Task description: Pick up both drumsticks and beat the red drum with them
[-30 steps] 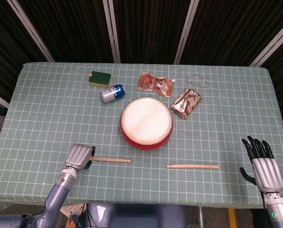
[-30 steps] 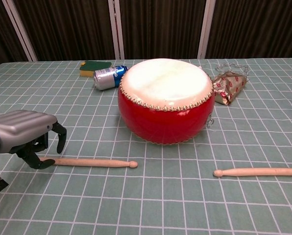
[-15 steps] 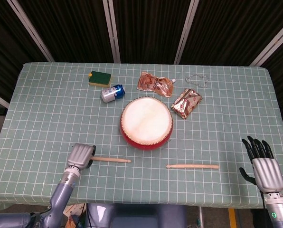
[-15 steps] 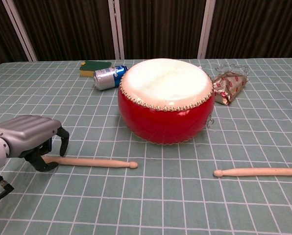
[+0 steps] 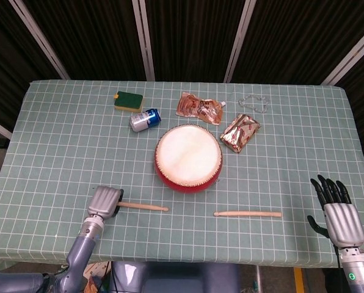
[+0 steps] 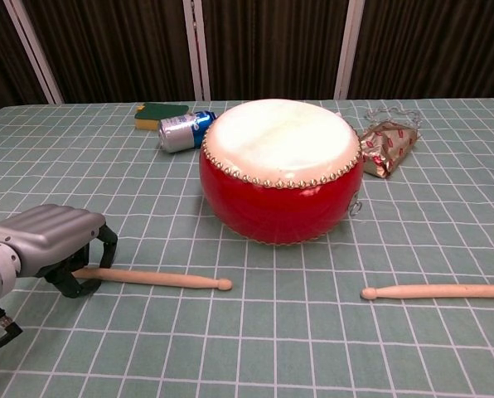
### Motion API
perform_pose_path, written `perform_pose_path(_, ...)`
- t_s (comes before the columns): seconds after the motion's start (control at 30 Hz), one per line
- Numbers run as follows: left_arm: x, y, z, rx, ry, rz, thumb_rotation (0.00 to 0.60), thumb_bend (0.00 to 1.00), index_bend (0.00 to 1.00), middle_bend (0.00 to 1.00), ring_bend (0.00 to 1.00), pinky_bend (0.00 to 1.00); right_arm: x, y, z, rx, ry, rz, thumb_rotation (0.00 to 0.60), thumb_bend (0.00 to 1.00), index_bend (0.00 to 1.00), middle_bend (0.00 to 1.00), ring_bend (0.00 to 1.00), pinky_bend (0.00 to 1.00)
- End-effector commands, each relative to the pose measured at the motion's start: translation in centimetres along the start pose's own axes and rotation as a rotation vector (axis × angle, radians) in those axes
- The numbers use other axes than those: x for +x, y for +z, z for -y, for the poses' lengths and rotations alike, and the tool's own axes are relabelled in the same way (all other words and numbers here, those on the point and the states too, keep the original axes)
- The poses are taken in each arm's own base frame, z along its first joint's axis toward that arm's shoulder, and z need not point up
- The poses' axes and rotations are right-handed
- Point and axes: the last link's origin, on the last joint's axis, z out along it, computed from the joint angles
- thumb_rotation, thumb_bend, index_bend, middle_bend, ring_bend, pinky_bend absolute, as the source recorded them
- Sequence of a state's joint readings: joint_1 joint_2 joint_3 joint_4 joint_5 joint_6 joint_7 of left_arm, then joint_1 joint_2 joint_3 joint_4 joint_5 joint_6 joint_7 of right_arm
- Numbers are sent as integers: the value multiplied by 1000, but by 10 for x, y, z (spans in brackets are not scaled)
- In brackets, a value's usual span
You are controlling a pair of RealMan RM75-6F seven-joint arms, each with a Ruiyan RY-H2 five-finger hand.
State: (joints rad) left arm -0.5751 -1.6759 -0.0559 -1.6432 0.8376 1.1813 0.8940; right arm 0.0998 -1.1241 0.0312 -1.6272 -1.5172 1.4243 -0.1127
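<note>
Drumsticks lie on the green checked table (image 5: 47,140) in front of the red drum (image 5: 188,157), one to each side. The left drumstick (image 6: 160,279) has its butt end under the left hand (image 6: 52,246), whose dark fingers (image 6: 106,242) curl down around it; the chest view shows this wrap, though whether the grip is tight I cannot tell. The right drumstick (image 5: 248,214) lies untouched. Only the head view shows the right hand (image 5: 336,207), fingers apart and holding nothing, well apart from that stick. Behind the drum sit a can (image 5: 145,119), a sponge (image 5: 129,100) and foil packets (image 5: 240,132).
</note>
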Motion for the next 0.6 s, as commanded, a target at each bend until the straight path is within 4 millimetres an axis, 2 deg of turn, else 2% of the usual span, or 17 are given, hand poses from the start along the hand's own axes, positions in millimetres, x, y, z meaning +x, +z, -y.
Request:
perform_pose_path(0.03,2,-1,-1,-4,-10,-7,600,540,734,1000,1000,1000,0,0,0,-2,0,-1,600,329,0,0,0,0)
perform_pose_path(0.2,20,-8,-4,-35,-63,-64,600,580,774,1000,1000,1000,0,0,-1,-4,3,0,600,329,0,0,0,0)
perform_pose_path(0.3,42,-15,-5,-67,-112,-120,600,582,780,1000,1000,1000,0,0,-1,-5,3,0,600,328,0,0,0,0)
perform_pose_path(0.47,100,-34,-4,-126,-184,-247,600,582,789,1000,1000,1000,0,0,-1,-11,6,4,600,329,0,0,0,0)
perform_pose_path(0.6,125,-41,-1,-138,-207,-280,600,583,790,1000,1000,1000,0,0,-1,-12,6,4,600,329,0,0,0,0)
